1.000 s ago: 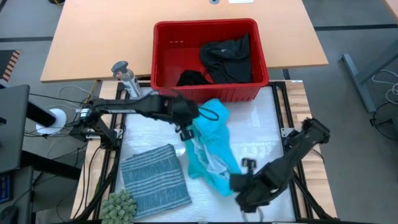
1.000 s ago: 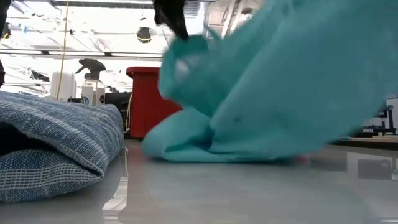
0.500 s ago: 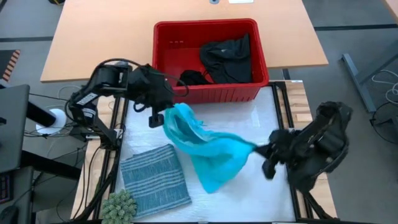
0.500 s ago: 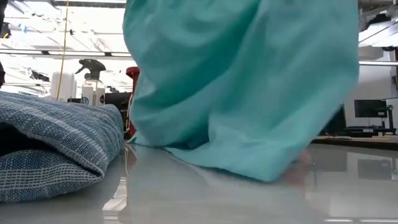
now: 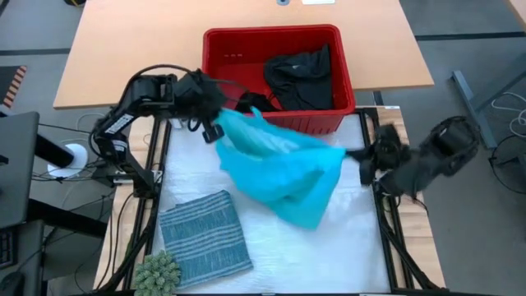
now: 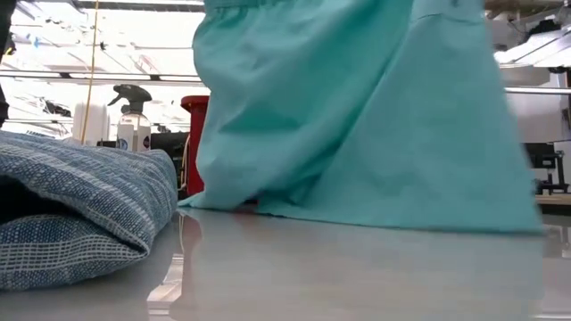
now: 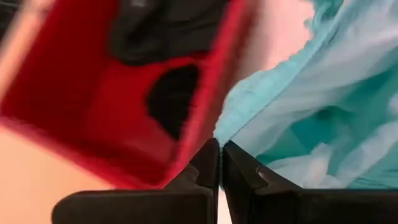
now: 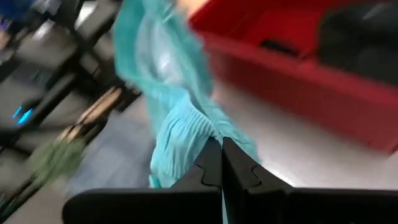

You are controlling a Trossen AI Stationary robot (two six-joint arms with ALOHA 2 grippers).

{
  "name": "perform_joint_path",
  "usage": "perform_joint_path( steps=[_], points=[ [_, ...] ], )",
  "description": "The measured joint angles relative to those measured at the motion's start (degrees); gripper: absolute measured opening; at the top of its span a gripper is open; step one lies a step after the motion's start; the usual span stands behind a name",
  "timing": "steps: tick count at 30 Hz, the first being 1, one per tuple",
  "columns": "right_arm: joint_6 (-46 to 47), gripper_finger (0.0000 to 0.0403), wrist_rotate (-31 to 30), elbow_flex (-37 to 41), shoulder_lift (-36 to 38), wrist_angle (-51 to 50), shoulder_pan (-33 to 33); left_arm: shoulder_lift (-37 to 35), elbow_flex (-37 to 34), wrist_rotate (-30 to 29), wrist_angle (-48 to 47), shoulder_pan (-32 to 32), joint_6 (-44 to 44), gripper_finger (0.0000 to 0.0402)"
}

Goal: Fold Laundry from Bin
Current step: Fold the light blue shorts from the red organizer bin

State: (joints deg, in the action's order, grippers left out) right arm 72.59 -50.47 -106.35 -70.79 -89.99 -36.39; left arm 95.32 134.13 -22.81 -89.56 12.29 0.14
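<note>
- Overhead, the turquoise garment [image 5: 283,168] hung stretched between the two grippers, spread over the middle of the white work surface [image 5: 345,247], just at 6 o'clock of the red bin [image 5: 271,78].
- The left gripper [image 5: 212,131] sat at the cloth's 10 o'clock corner, beside the bin's near-left corner; its fingers were pressed together on a pinch of the turquoise edge, as its own wrist camera showed [image 7: 219,163].
- The right gripper [image 5: 355,154] held the cloth's 3 o'clock corner, near the surface's right edge; its jaws were likewise clamped tight on bunched turquoise fabric [image 8: 221,160].
- From table height, the turquoise sheet [image 6: 357,116] draped down with its lower hem touching the surface.
- Black garments [image 5: 297,76] lay inside the bin, toward its right half.
- A folded blue-grey striped garment [image 5: 205,238] rested at 7 o'clock on the surface, apart from the turquoise cloth.
- A spray bottle [image 6: 134,116] stood beyond the striped cloth in the level view.
</note>
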Motion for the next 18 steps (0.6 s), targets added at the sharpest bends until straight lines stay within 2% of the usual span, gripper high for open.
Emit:
perform_joint_path(
  steps=[4, 6, 8, 12, 14, 16, 18],
  points=[
    [-8.4, 0.0017, -2.9, 0.0, 3.4, 0.0, 7.0, 0.0, 0.0, -6.8, 2.0, 2.7, 4.5, 0.0],
    [-10.9, 0.0017, -2.8, 0.0, 4.8, 0.1, 10.5, 0.0, 0.4, -6.7, 2.9, 4.0, 5.7, 0.0],
    [-14.1, 0.0017, -1.8, 0.0, 5.9, 0.0, 13.3, -0.1, 0.9, 0.2, 2.8, 5.4, 6.3, 0.0],
    [-18.9, 0.0017, 4.5, 0.0, 7.5, -0.1, 16.8, -0.2, 0.7, 24.3, -0.2, 8.3, 6.3, 0.0],
    [-19.2, 0.0017, 7.8, 0.0, 7.6, -0.1, 17.5, -0.3, 0.7, 33.5, -0.6, 8.6, 5.8, 0.0],
    [-20.0, 0.0017, 12.0, 0.0, 7.3, -0.1, 17.4, -0.7, 0.7, 39.6, -0.6, 8.0, 3.3, 0.0],
    [-20.3, 0.0017, 17.3, 0.7, 6.3, 0.0, 16.2, -1.0, 0.7, 42.5, -0.6, 6.6, 1.3, 0.0]
  ],
)
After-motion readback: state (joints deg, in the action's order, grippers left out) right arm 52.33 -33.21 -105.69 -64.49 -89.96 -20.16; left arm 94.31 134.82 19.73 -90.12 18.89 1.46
